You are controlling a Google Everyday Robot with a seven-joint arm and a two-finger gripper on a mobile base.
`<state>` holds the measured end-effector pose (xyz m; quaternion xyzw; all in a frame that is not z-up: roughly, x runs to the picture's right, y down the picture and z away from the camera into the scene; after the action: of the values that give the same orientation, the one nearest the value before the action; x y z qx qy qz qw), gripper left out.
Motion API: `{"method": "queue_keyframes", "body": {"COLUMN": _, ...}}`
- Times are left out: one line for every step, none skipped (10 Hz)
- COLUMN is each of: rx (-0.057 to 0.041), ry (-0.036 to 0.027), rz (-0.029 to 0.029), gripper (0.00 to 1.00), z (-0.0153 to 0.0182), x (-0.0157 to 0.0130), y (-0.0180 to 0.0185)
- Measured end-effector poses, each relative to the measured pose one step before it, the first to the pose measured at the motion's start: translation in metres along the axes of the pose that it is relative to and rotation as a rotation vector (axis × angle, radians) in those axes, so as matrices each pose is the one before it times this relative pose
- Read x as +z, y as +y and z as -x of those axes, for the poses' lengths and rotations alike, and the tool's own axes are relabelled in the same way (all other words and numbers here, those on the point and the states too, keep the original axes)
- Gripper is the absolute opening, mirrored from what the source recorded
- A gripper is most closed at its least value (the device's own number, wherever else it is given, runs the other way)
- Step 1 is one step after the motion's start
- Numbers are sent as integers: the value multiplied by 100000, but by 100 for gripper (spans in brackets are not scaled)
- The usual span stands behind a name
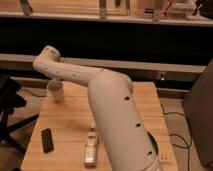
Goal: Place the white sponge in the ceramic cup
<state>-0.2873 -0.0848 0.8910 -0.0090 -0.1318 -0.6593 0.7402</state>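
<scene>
The ceramic cup [55,91] is small and white and stands upright near the far left corner of the wooden table [70,125]. My white arm reaches from the lower right across the table and bends down at its far end. My gripper [55,80] points down right over the cup's rim, and the arm's last link mostly hides it. No white sponge shows; I cannot tell whether it is in the gripper or inside the cup.
A black oblong object [47,140] lies at the table's front left. A pale elongated object [90,148] lies near the front middle, beside my arm. A black chair [10,107] stands left of the table. A dark shelf wall [125,40] runs behind.
</scene>
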Motion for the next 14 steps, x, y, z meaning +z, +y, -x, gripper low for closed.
{"method": "queue_keyframes", "body": {"rx": -33, "ry": -322, "rz": -351, "gripper": 50, "z": 88, "x": 54, "y": -35}}
{"method": "queue_keyframes", "body": {"rx": -4, "ry": -226, "rz": -172, "gripper": 60, "z": 57, "x": 77, "y": 58}}
{"method": "queue_keyframes", "body": {"rx": -36, "ry": -133, "rz": -202, "gripper": 68, "z": 16, "x": 47, "y": 34}}
{"method": "queue_keyframes", "body": {"rx": -67, "ry": -226, "rz": -302, "gripper": 74, "z": 54, "x": 45, "y": 3}}
{"method": "queue_keyframes", "body": {"rx": -68, "ry": -166, "rz": -300, "gripper": 73, "z": 10, "x": 65, "y": 15}}
{"method": "queue_keyframes", "body": {"rx": -175, "ry": -147, "rz": -380, "gripper": 69, "z": 67, "x": 41, "y": -60}}
{"method": "queue_keyframes", "body": {"rx": -92, "ry": -64, "rz": -340, "gripper": 63, "z": 1, "x": 22, "y": 5}}
{"method": "queue_keyframes", "body": {"rx": -96, "ry": -99, "rz": -348, "gripper": 63, "z": 16, "x": 30, "y": -3}}
{"method": "queue_keyframes", "body": {"rx": -8, "ry": -230, "rz": -389, "gripper": 67, "z": 39, "x": 42, "y": 7}}
{"method": "queue_keyframes", "body": {"rx": -13, "ry": -231, "rz": -172, "gripper": 67, "z": 69, "x": 82, "y": 56}}
{"method": "queue_keyframes", "body": {"rx": -42, "ry": -152, "rz": -229, "gripper": 69, "z": 24, "x": 40, "y": 15}}
{"method": "queue_keyframes", "body": {"rx": -151, "ry": -141, "rz": -349, "gripper": 74, "z": 19, "x": 9, "y": -35}}
{"method": "queue_keyframes", "body": {"rx": -65, "ry": -133, "rz": -214, "gripper": 78, "z": -20, "x": 8, "y": 48}}
{"method": "queue_keyframes", "body": {"rx": -57, "ry": -337, "rz": -301, "gripper": 80, "z": 37, "x": 20, "y": 21}}
